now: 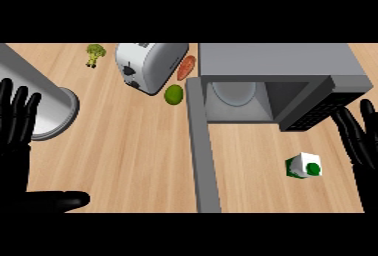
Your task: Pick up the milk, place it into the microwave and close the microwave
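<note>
I look down at the wooden counter. The biggest thing on it is the grey microwave, far and to the right. Its door is swung wide open and sticks out toward me, so I can see the round plate inside. On the far left stands a big shiny metal pot or can; I cannot tell which. Between them sits a white toaster. Next to the toaster lie a green lime and something reddish, and farther left some broccoli.

The milk is a small white and green carton. It stands on the counter, near me, right of the open door and in front of the microwave.

My left hand is at the left edge, fingers straight up, holding nothing. My right hand is at the right edge, also flat and holding nothing, just beside the milk but not touching it.

So I think nothing is done yet. I must grab the milk, put it inside, and shut the door.
</note>
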Controlling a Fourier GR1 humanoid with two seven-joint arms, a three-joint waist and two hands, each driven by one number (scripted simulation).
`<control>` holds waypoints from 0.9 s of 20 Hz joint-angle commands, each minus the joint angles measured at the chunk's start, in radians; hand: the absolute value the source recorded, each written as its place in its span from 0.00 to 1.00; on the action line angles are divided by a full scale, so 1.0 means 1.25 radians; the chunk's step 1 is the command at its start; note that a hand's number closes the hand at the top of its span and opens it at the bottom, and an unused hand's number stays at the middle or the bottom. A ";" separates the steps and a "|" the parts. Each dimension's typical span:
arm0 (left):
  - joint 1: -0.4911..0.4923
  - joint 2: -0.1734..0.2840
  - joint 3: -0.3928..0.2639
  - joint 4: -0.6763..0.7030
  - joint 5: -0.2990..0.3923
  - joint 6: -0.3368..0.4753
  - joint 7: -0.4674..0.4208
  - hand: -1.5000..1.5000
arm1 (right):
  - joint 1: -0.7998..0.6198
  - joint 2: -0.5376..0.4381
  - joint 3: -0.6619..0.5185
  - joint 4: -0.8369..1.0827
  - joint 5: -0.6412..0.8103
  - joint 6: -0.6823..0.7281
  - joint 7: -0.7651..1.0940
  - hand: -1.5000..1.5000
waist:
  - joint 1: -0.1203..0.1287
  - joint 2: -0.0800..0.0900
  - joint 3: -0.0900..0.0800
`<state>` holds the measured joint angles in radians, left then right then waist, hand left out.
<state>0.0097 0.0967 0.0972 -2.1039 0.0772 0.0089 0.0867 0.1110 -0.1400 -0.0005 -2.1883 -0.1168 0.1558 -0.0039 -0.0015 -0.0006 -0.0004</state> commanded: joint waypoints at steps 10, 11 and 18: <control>0.212 0.005 0.099 -0.200 0.152 -0.079 0.057 0.00 | 0.205 0.029 -0.009 -0.073 0.039 0.050 -0.052 0.00 | 0.003 -0.002 0.001; 0.239 0.020 0.138 -0.167 0.195 -0.128 0.012 0.00 | 0.153 0.016 -0.028 -0.080 0.043 0.030 -0.001 0.00 | 0.006 -0.001 0.000; 0.308 -0.046 0.104 -0.195 0.136 -0.156 -0.017 0.00 | 0.184 0.041 -0.047 0.013 0.048 0.052 -0.054 0.00 | 0.004 -0.001 0.000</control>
<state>0.3317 0.0773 0.2447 -2.3238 0.2766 -0.1519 0.0941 0.3369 -0.0929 -0.0314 -2.2342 -0.0478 0.2055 -0.0462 0.0029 -0.0020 -0.0001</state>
